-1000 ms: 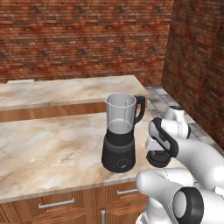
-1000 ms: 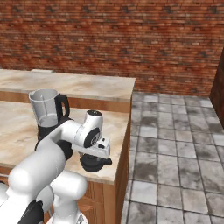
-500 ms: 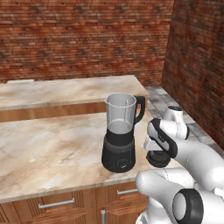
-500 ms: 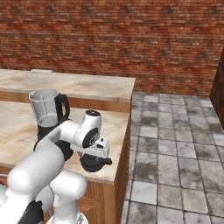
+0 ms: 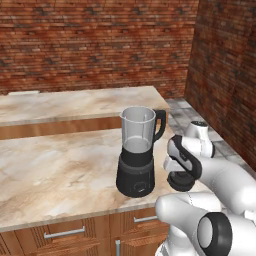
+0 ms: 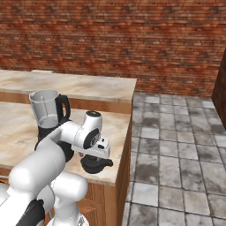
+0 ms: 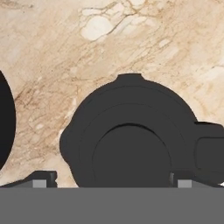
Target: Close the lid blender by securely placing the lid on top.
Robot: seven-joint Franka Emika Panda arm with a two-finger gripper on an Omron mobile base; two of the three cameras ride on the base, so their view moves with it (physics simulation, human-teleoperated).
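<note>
The lid, a round black cap with a raised centre knob and a small side tab, is lying flat on the marble-patterned desk, near the desk's right front corner. In the base views the lid is sitting just to the right of the blender, apart from it, and only partly covered by the hand.

The hand is hanging directly above the lid, pointing straight down at it. Its two dark fingertips are spreading wide, one showing on either side of the lid's knob, with the knob lying between them. The fingers are gripping nothing; whether they are touching the lid's top surface cannot be told.

The blender is standing upright on the desk, its clear grey jar open at the top, its black handle facing right toward the arm, and its black base resting on the desk surface. Behind it a second desk level is running along a red brick wall, and grey floor tiles are lying to the right.
</note>
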